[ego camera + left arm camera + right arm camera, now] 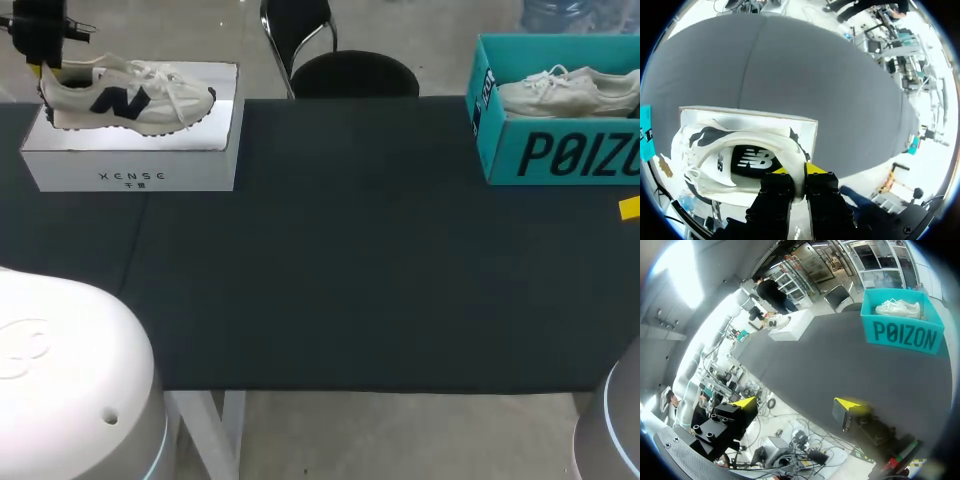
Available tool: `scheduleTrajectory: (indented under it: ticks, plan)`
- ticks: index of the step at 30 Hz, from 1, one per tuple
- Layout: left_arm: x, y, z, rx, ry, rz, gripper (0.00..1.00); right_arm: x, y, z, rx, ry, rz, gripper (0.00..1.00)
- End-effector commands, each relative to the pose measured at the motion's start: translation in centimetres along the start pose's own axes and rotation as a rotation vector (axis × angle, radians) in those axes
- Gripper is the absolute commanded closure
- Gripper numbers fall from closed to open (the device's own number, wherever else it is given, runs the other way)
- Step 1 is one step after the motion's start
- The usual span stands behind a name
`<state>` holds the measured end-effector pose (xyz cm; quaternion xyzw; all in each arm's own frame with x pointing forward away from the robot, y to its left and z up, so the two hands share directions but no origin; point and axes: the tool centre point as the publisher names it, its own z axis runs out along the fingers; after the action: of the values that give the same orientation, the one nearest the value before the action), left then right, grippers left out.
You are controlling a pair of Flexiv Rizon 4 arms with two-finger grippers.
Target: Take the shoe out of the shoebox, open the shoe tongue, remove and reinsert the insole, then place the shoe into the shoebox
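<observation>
Looking down on a dark table (350, 280). At ten o'clock, a white box (130, 165); at two o'clock, an open teal shoebox (560, 155). In the air above the white box, a white sneaker (130, 95) with a navy side mark, toe toward three o'clock. Inside the teal shoebox, a second pale shoe (565, 92). Pinched onto the sneaker's heel collar from both sides, the left gripper (798, 171). Spread wide with nothing between the fingers, near three o'clock, the right gripper (797, 404).
</observation>
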<state>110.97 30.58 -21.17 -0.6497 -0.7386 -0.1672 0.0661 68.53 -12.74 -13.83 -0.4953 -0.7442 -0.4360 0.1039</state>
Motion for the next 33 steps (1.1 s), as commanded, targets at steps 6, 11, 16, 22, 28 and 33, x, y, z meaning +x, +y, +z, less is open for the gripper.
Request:
scheduleTrajectory:
  ticks: [6, 11, 16, 22, 28, 33]
  plan:
    - [-2.3, 2.6, 3.7, 0.014, -0.012, 0.043, 1.0, 0.6, -1.0, -0.3, -0.016, -0.013, 0.0, 0.0]
    - [-2.7, 3.7, 4.6, 0.013, -0.023, 0.031, 1.0, 0.6, -1.0, -0.3, -0.016, -0.013, 0.0, 0.0]
    - [-2.9, 4.5, 5.8, 0.005, -0.033, 0.011, 1.0, 0.6, -1.0, -0.3, -0.016, -0.013, 0.0, 0.0]
    - [-3.1, 3.6, 7.7, 0.026, -0.026, 0.036, 1.0, 0.6, -1.0, -0.3, -0.016, -0.013, 0.0, 0.0]
    - [-3.8, 2.2, 9.7, 0.036, -0.018, 0.077, 1.0, 0.6, -1.0, -0.3, -0.016, -0.013, 0.0, 0.0]
    - [-4.8, 1.2, 11.0, 0.032, -0.025, 0.102, 1.0, 0.6, -1.0, -0.3, -0.016, -0.013, 0.0, 0.0]
